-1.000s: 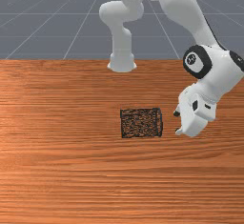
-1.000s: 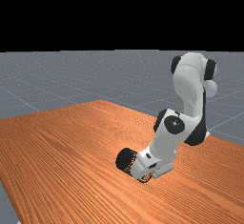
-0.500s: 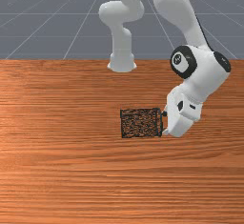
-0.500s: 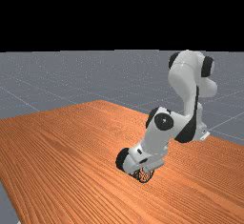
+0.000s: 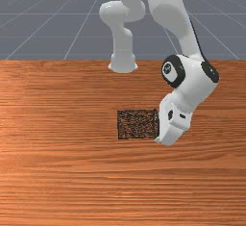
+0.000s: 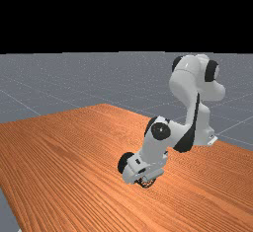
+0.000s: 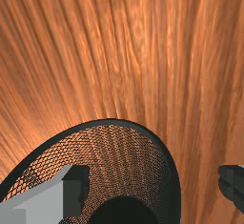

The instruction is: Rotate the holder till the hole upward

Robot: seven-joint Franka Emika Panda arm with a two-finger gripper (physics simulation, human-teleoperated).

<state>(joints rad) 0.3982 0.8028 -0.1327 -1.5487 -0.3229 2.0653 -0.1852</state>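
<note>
The mesh holder (image 5: 137, 124), on its side on the table (image 5: 57, 177), has slid slightly toward the front view's left, the gripper (image 7: 153, 188) following. The fingers stand apart, one at the holder's mouth; pushing on unclosed could shove it away, unturned.

The orange-brown wooden table (image 5: 72, 182) carries a black mesh holder (image 5: 137, 124), lying sideways.

"How does the holder (image 5: 137, 124) look from your end?"

"I see a black mesh cylinder lying on its side on the table (image 5: 53, 172), near the front view's middle."

"And its hole (image 7: 138, 156)?"

"Sideways, toward the front view's right. My wrist view shows me its smooth dark rim (image 7: 112, 122) and round dark base (image 7: 124, 211)."
</note>
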